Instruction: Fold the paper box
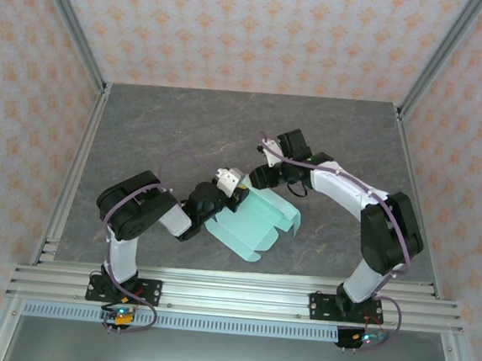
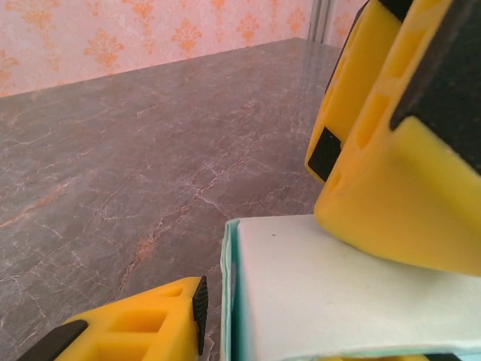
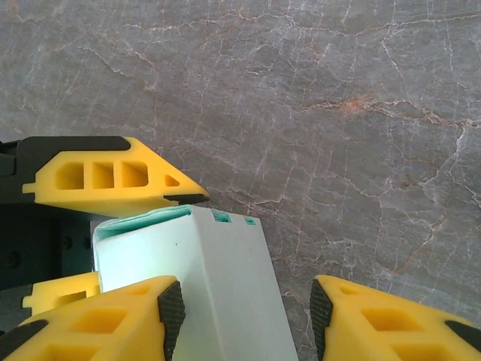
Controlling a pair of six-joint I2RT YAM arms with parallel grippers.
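Top view: the paper box (image 1: 254, 224) lies half-formed on the table (image 1: 187, 125). Its loose flaps fan out toward the near right, away from both my hands. My left gripper (image 1: 236, 199) sits at the box's left end and my right gripper (image 1: 257, 184) at its far edge, so the two nearly meet over that one corner.

Left wrist view: my left jaws are slightly parted around the box's raised edge (image 2: 233, 286). The near finger (image 2: 143, 327) is just beside the card, not touching. A finger of my right hand (image 2: 406, 188) rests on top of the panel.

Right wrist view: my right fingers are about half open. The upright panel (image 3: 210, 278) stands between them, against the left-hand finger (image 3: 113, 323) and only a small gap from the other (image 3: 391, 323). I judge the next press hinges on that wall, and my right hand is the better placed for it.
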